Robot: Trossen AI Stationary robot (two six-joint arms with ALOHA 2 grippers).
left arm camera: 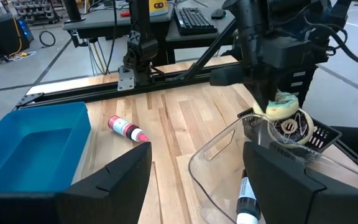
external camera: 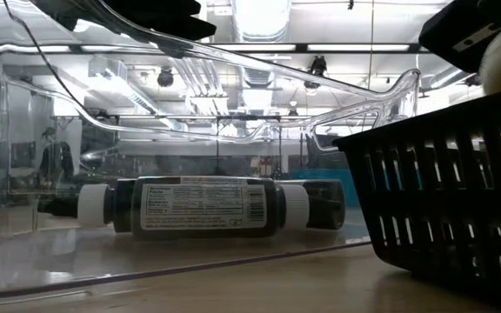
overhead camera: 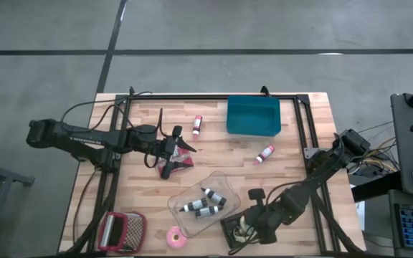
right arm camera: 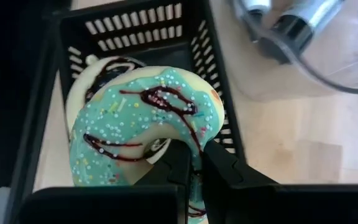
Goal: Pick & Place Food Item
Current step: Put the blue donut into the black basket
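Doughnut with mint-green icing, white sprinkles and dark drizzle (right arm camera: 143,121) hangs pinched in the right gripper (right arm camera: 194,163), fingers clenched on its rim, over a small black slatted plastic basket (right arm camera: 191,37) at the tabletop's (overhead camera: 292,172) six o'clock edge. A clear plastic tub (overhead camera: 224,183) of dark white-capped bottles (overhead camera: 205,210) sits just beside, at nine o'clock. Left gripper (overhead camera: 179,149) waits near centre, fingers spread.
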